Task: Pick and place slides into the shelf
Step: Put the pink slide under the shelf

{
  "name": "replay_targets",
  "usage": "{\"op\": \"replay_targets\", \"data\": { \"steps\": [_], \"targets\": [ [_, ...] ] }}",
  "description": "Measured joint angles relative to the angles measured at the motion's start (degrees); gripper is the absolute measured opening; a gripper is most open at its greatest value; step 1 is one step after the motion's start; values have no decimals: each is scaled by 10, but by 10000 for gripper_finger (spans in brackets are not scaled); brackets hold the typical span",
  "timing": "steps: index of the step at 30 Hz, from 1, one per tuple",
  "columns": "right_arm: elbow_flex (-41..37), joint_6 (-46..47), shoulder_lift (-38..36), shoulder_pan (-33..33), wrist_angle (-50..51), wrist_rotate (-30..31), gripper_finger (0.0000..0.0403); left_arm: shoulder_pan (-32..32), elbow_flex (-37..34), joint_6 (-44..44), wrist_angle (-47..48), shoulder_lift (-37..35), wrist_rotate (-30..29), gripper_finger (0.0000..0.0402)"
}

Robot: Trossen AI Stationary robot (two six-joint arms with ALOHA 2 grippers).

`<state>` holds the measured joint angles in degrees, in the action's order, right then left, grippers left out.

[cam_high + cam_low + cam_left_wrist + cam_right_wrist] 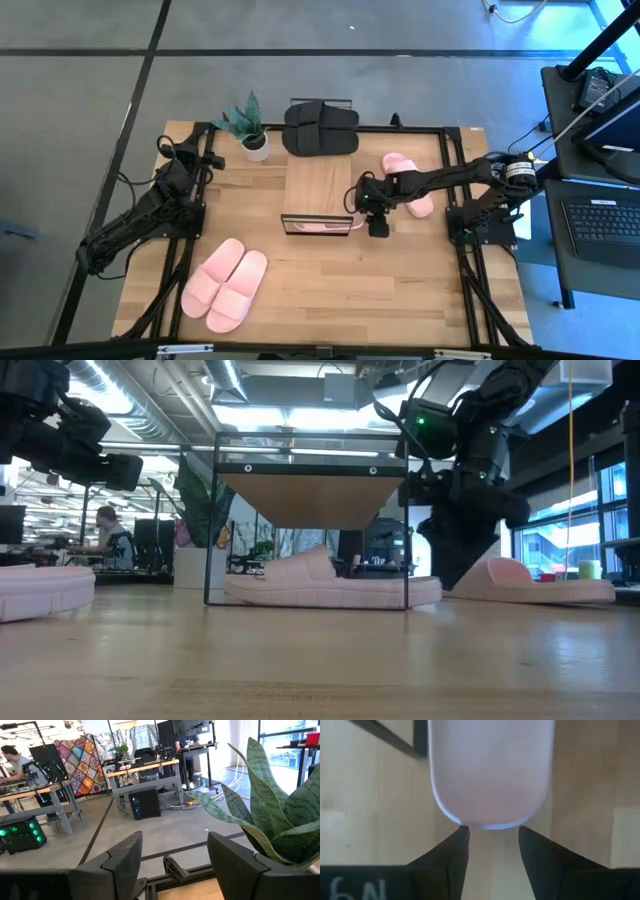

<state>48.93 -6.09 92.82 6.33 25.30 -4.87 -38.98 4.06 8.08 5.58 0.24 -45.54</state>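
The shelf [318, 188] stands mid-table, a light wood board on a thin black frame [212, 520]. One pink slide [330, 588] lies flat on the table under it. In the right wrist view the slide's rounded end [490, 785] is just ahead of my open right gripper [491, 834]. That gripper [378, 226] points down at the shelf's near right corner. A second pink slide [405, 182] lies to the right. A pink pair [225, 283] lies near left. The black pair [320, 128] lies at the far edge. My open left gripper [175, 865] waits far left. My right gripper's open fingertips [462, 832] stand at the rounded end [487, 822] of the pink slide, coming from above. I cannot tell whether they touch it. The slide lies flat on the table under the shelf.
A potted plant [250, 130] stands at the far edge left of the shelf, close in front of my left gripper [270, 815]. Black rails [455, 200] run along the table's sides. Bare wood [380, 290] lies near right. A person [108, 535] sits far off in the room.
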Motion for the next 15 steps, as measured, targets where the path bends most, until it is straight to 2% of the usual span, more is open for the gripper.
{"op": "replay_targets", "data": {
  "steps": [15],
  "targets": [
    [0,-4,5,0,-57,-31,172,0,0,0,0,0,0,217]
  ]
}}
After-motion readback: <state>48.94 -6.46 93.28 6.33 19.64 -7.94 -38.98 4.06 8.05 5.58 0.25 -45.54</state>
